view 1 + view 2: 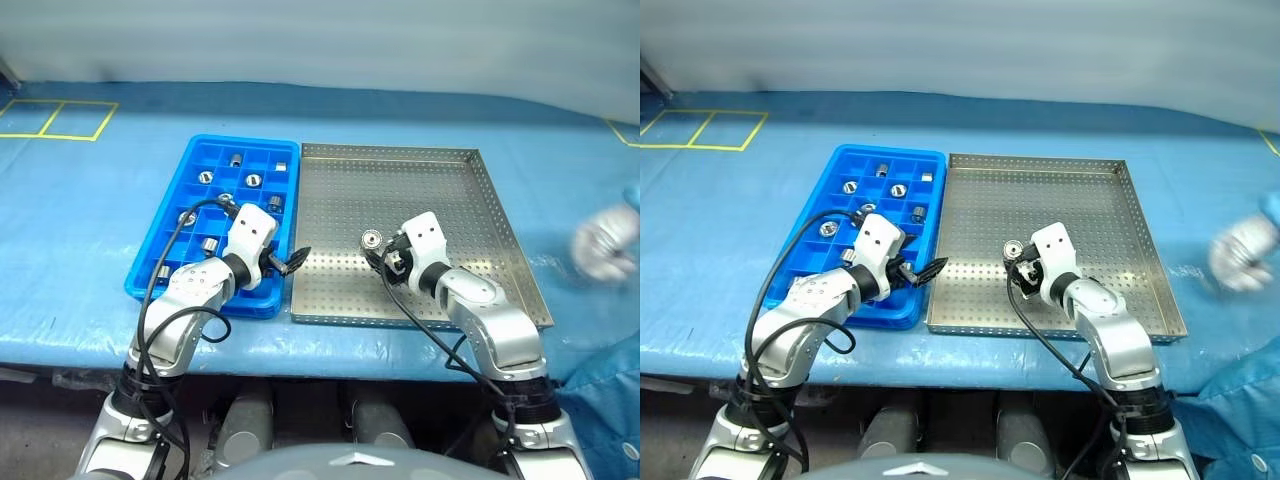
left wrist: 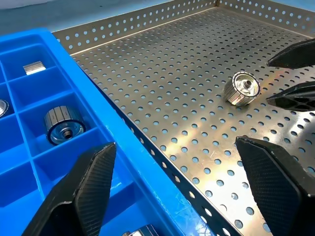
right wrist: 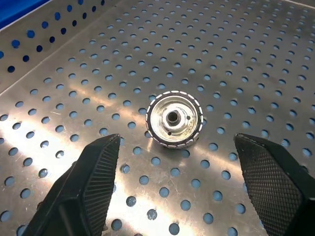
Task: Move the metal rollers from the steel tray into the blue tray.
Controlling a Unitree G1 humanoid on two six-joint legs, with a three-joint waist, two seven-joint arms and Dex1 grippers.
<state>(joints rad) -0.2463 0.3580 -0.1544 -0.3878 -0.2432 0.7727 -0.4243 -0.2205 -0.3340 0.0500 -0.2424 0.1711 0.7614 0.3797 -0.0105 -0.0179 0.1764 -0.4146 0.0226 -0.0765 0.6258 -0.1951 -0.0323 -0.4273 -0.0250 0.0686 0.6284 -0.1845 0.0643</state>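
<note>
Steel tray (image 1: 440, 190) held one remaining roller (image 3: 174, 119), lying directly ahead of the right gripper (image 3: 177, 162), fingers spread and empty, hole axis tipped toward it. Left gripper (image 2: 172, 187), likewise spread and empty, hung over the rim between the trays, farther off. Head views showed other rollers (image 1: 235, 160) already in the blue tray (image 1: 190, 160); the right wrist view showed the roller's ribbed rim.

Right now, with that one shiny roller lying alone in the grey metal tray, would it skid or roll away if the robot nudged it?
The roller looks like solid polished metal, so probably stiff and heavy for its size. It appears to lie tipped partly onto its round side on the smooth steel tray, so a nudge may set it rolling. Its ribbed rim should help the open right end effector grip it.
</note>
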